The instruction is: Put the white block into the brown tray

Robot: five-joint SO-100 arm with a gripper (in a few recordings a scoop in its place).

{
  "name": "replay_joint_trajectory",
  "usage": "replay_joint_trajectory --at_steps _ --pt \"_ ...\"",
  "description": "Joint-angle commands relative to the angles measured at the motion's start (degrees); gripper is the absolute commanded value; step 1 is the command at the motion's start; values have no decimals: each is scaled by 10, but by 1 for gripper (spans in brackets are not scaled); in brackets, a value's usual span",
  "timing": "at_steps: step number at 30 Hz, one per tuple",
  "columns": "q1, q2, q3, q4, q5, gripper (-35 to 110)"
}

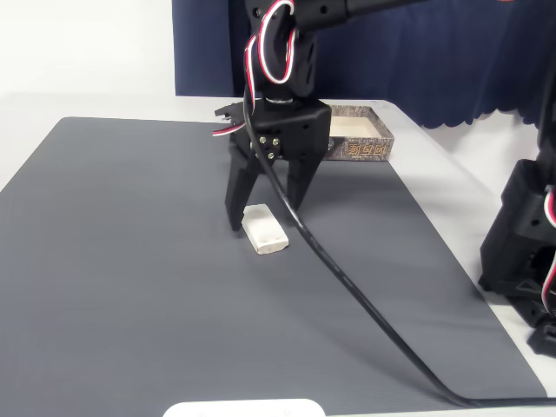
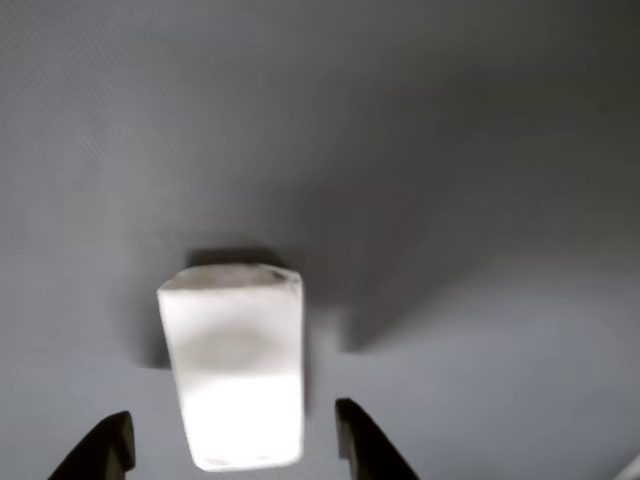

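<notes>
Block (image 1: 265, 229) and end effector (image 1: 265, 217) are seen together at the centre of the fixed view, on a dark grey mat (image 1: 130, 261) that covers most of the white surface (image 1: 87, 104). The block lies flat on the mat, its long side running diagonally from upper left to lower right. The black end effector is pointed straight down over it with its jaws spread apart and nothing held. One finger (image 1: 236, 198) is planted just left of the block's upper end; the other (image 1: 301, 184) is placed behind and to the right of it. In the wrist view the block (image 2: 233, 365) is shown lengthwise at lower centre, between the two dark fingertips (image 2: 105, 448) at the bottom edge, with a gap of mat visible on each side.

The tray (image 1: 360, 136) is set at the mat's far edge, upper right of centre in the fixed view, well apart from the block and partly hidden behind the arm. Its pale inside is visible. A black cable (image 1: 365, 304) is draped from the arm down across the mat to the lower right.
</notes>
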Motion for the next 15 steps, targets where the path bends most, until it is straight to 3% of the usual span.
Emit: replay_joint_trajectory --at_steps 1,15 --pt "-1 1 -23 0 4 46" --pt "7 -5 -22 -5 2 46"
